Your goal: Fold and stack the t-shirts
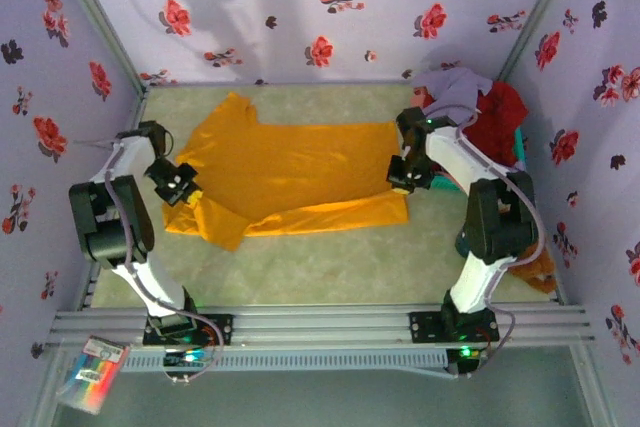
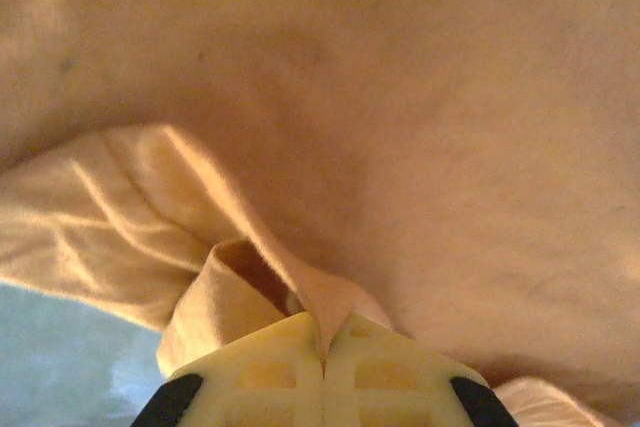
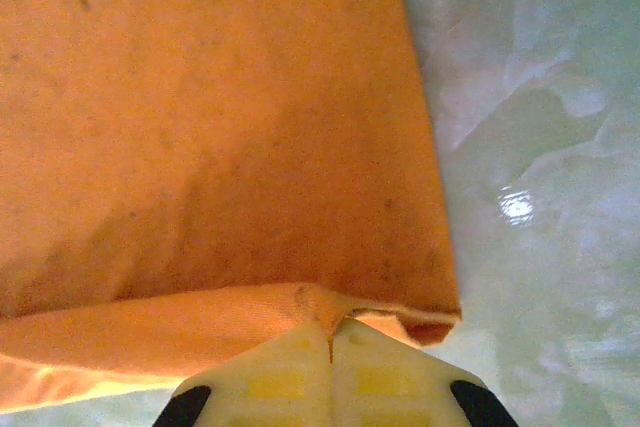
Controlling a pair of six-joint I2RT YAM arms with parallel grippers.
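Orange-yellow t-shirt (image 1: pixel 300 172) cloth is pinched in both your claws: left gripper (image 2: pixel 322 345) clamped on a fold at its sleeve end, right gripper (image 3: pixel 330 339) on its folded hem corner. It lies partly folded across the table (image 1: pixel 330 257) centre. A lavender t-shirt (image 1: pixel 462 92) and a red t-shirt (image 1: pixel 500 117) sit heaped at the far right corner.

We see a pale green marbled counter (image 1: pixel 330 267), an orange-yellow t-shirt (image 1: pixel 290 172) spread across its far half, the near hem doubled back on itself, a teal basket (image 1: pixel 521 152) in our far right corner, a brownish-orange lump (image 1: pixel 541 273) at the right edge, half hidden
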